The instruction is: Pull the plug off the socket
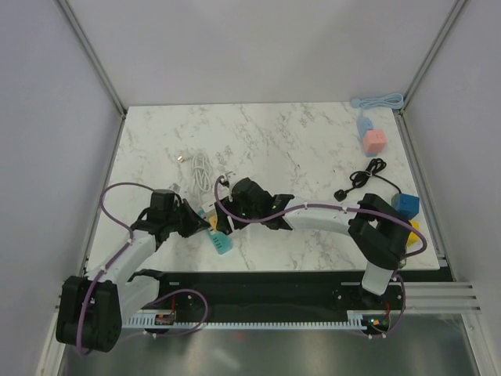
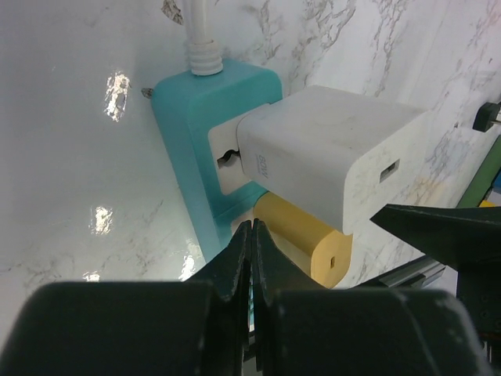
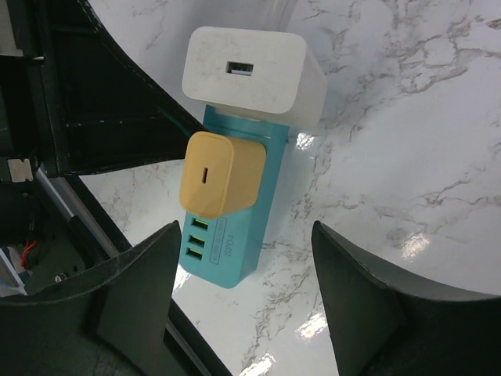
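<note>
Left gripper (image 2: 250, 235) sat at the near edge of the teal plastic power strip (image 2: 184, 141), fingers pressed together. Right gripper (image 3: 244, 235) hung over the strip, jaws apart either side of the small yellow plug (image 3: 219, 176), clear of it. The plug was seated in the strip, just beside the big white charger block (image 3: 250, 70). A white cord (image 2: 200, 31) left the strip's far end.

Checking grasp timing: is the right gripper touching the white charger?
Apart. The right wrist view shows the open right gripper, its fingertips beside the teal power strip, with the yellow plug between them and the white charger.
</note>
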{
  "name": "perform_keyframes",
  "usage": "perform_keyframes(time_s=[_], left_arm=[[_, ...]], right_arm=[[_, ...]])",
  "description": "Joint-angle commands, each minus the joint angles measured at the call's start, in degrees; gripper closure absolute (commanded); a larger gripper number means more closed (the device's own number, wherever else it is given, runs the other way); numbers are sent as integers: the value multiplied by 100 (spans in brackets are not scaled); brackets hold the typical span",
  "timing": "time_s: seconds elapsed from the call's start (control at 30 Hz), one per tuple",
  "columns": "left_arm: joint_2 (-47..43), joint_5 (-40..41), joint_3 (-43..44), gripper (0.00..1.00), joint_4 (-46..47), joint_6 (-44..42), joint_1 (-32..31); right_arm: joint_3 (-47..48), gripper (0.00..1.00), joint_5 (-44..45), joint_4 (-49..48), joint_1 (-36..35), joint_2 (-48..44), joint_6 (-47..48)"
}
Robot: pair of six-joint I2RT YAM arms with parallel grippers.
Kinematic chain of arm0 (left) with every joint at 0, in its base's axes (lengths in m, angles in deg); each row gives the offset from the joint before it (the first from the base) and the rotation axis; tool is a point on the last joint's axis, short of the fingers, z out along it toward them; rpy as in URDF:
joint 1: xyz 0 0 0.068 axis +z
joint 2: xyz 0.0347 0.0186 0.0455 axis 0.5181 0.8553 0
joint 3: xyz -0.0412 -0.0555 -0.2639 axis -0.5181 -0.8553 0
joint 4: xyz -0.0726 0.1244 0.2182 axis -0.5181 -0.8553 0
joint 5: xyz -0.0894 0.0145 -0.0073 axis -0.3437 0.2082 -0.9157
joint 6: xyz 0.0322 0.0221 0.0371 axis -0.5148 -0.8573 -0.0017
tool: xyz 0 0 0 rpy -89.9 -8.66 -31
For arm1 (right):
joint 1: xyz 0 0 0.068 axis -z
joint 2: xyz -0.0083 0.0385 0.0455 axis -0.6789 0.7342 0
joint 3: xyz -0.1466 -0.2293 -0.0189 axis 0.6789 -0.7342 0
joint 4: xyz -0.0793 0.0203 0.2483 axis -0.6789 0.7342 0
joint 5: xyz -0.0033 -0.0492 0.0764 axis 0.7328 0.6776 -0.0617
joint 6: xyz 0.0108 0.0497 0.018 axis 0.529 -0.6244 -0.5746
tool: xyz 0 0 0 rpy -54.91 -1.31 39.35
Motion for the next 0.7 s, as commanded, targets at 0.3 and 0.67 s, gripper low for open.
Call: perform_keyframes(time_s=[0.3,0.67], left_arm=[[137,296,-99,98,59,-35,33],[260,340,-73,98,15,-43,33]], right_arm=[[837,26,918,303,-537,583,117],[1206,39,1710,681,-801,839,134]])
